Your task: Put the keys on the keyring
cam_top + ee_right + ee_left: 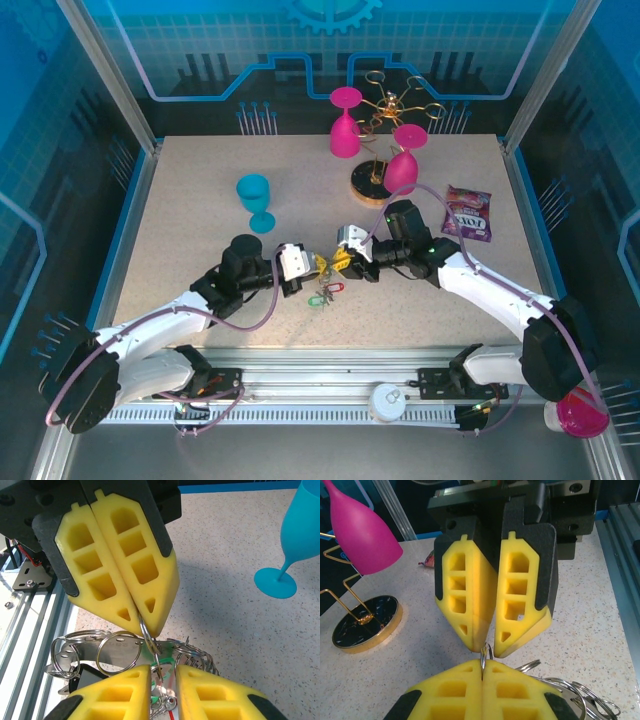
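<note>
Blue goblet (256, 200) stands upright on the table (190, 200), left of centre, well apart from both arms.

Left gripper (144, 624): pads pressed together, pinching the keyring (149, 639) at the tips. The ring shows edge-on as a thin wire, hanging from those tips over the front-centre of the table.

The keys (325, 292) hang in a bunch above the table right under the two grippers, with green and red tags visible from above. In the right wrist view they are a tangle of split rings and flat metal blanks, overlapping. Can't count them or tell which, if any, are already on the keyring.

Right gripper (488, 650): tip-to-tip with the left one. Its pads sit slightly apart with the ring wire between them. The gap looks wider than the wire, so no clear pinch.

Behind the right gripper is a round dark base (368, 183) with a gold wire stand (390, 105), carrying two pink goblets (345, 122) upside down. The lower one hangs just behind the right wrist.

Snack packet (468, 212) lies flat near the right edge, beside the right forearm.

On the front rail is a white round item (385, 403), too small to identify. At the bottom right corner is a pink object (583, 415), partly hidden by the right arm's base.
</note>
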{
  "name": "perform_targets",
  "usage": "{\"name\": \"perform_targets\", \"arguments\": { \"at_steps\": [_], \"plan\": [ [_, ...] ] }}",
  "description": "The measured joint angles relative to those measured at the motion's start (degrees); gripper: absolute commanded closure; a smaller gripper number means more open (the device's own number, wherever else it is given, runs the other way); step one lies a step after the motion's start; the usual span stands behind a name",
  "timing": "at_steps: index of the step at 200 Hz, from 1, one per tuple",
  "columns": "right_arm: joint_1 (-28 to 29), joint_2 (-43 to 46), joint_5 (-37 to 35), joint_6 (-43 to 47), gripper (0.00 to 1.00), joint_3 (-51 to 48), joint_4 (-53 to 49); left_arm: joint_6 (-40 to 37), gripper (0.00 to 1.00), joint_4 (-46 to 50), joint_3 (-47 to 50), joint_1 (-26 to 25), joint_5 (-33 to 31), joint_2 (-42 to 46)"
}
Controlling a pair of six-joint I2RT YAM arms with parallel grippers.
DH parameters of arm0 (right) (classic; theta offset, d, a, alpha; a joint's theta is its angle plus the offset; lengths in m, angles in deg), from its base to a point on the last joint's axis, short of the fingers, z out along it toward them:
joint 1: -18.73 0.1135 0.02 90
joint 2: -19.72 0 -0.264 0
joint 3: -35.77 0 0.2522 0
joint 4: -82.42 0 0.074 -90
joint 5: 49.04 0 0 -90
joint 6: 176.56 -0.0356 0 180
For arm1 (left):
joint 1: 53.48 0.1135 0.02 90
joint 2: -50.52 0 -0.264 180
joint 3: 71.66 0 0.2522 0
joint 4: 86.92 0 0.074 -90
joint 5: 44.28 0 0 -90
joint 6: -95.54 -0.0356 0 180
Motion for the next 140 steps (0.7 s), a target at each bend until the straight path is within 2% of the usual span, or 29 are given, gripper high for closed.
{"name": "perform_targets", "arguments": {
  "at_steps": [33, 130, 140],
  "plan": [
    [0.0, -0.1, 0.0, 0.0, 1.00, 0.0, -0.1, 0.1, 1.00, -0.6, 0.0, 0.0, 0.0, 0.0],
    [0.2, -2.8, 0.2, -0.3, 1.00, 2.2, -0.9, 3.2, 1.00, -3.7, 0.7, 0.3, 1.5, 0.1],
    [0.2, -2.8, 0.2, -0.5, 0.92, 2.3, -0.7, 3.2, 1.00, -4.2, 0.7, 0.3, 1.5, 0.1]
  ]
}}
